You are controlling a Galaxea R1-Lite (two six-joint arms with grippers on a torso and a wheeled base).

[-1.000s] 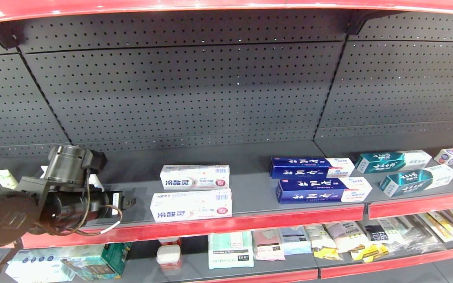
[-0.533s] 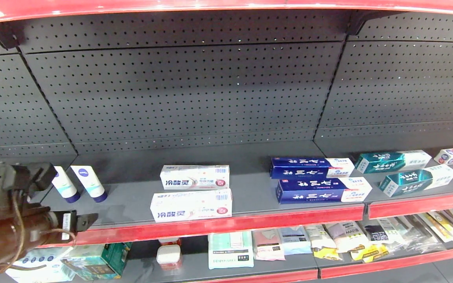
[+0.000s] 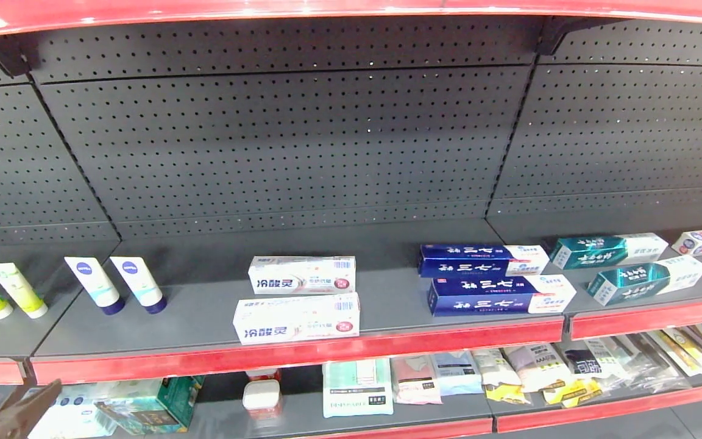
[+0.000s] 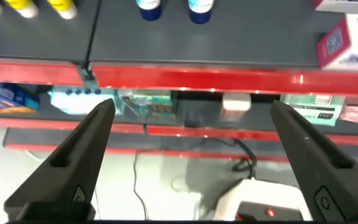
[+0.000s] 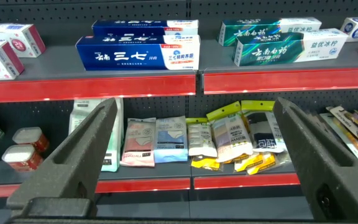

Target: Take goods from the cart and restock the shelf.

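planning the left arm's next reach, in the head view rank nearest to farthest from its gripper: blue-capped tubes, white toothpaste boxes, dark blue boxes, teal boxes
From the left gripper, low at the left:
1. blue-capped tubes, left end of shelf
2. white toothpaste boxes, middle
3. dark blue boxes, right of middle
4. teal boxes, far right

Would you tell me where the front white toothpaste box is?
In the head view, the front white toothpaste box lies at the shelf edge, left of centre, before its twin, blue boxes to its right.
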